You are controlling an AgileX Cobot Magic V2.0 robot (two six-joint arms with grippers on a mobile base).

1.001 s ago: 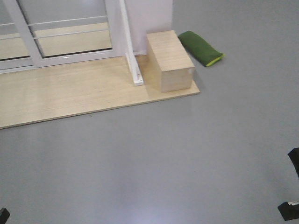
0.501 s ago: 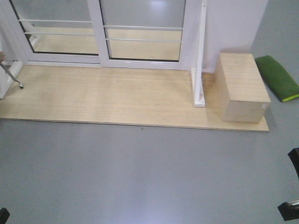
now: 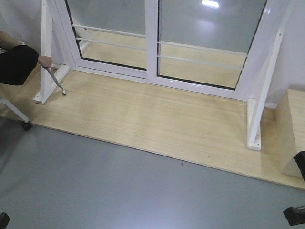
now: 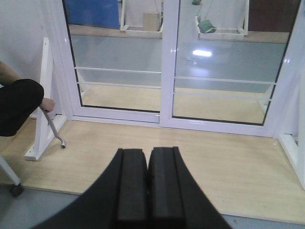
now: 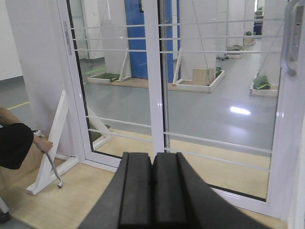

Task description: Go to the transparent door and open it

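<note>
Straight ahead, well apart: transparent door (image 5: 219, 95), upright, grey pull handle (image 5: 289, 38) high and to the right of right gripper (image 5: 152, 191), probably the nearer arm. Jaws there and on left gripper (image 4: 147, 191) pressed together, empty.

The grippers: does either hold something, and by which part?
Nothing is held: the left gripper and the right gripper are shut and empty, apart from the transparent door.
</note>
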